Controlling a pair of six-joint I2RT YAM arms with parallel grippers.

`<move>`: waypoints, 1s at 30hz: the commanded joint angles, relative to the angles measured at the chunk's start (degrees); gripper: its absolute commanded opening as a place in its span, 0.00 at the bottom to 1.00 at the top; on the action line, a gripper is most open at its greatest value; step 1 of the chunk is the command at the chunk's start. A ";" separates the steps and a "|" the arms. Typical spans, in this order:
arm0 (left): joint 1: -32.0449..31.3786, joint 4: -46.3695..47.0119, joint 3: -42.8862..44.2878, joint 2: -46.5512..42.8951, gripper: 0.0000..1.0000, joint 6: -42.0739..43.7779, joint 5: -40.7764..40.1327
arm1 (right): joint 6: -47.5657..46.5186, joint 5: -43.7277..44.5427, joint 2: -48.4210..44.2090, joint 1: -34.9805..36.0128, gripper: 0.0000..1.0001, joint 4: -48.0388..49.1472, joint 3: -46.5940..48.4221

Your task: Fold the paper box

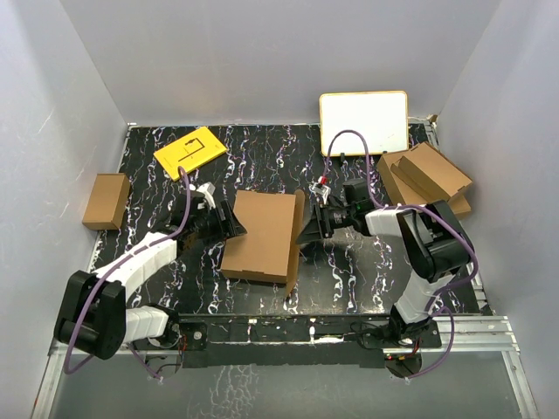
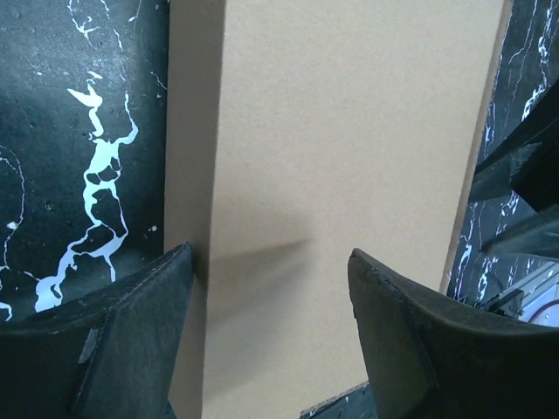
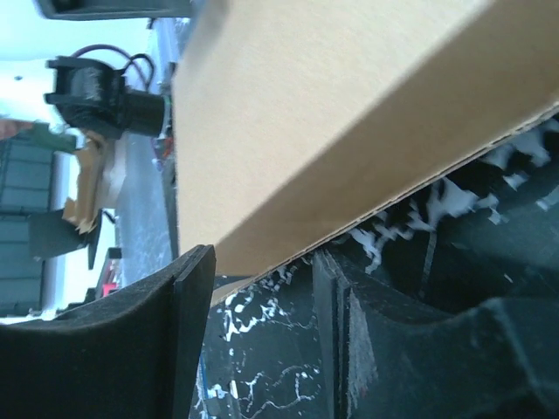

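Note:
The paper box (image 1: 262,234) is a shallow brown cardboard mailer lying in the middle of the black marbled table, its lid down and a side panel (image 1: 298,237) standing along its right edge. My left gripper (image 1: 234,223) is at the box's left edge. In the left wrist view the box (image 2: 349,157) fills the middle and the gripper (image 2: 271,288) is open, its fingers (image 2: 140,340) spread over the box's top near one corner. My right gripper (image 1: 313,229) is at the right side. In the right wrist view it (image 3: 262,305) is open just below the box's edge (image 3: 306,113).
A small brown cardboard box (image 1: 106,201) stands at the far left. A yellow card (image 1: 190,151) lies at the back left. A white board (image 1: 363,122) leans on the back wall. A stack of flat cardboard pieces (image 1: 426,179) lies at the right.

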 commanded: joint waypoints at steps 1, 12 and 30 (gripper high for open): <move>0.37 3.18 0.30 1.18 0.68 -1.06 4.36 | 9.19 -8.52 1.97 2.03 0.54 15.34 0.07; 0.38 5.00 -0.47 1.62 0.67 -2.98 6.25 | 9.05 -6.15 5.34 2.86 0.57 14.08 2.82; 1.14 -3.60 1.65 -12.60 0.97 1.14 -4.26 | -46.77 1.78 -1.39 -1.88 0.60 -37.28 15.94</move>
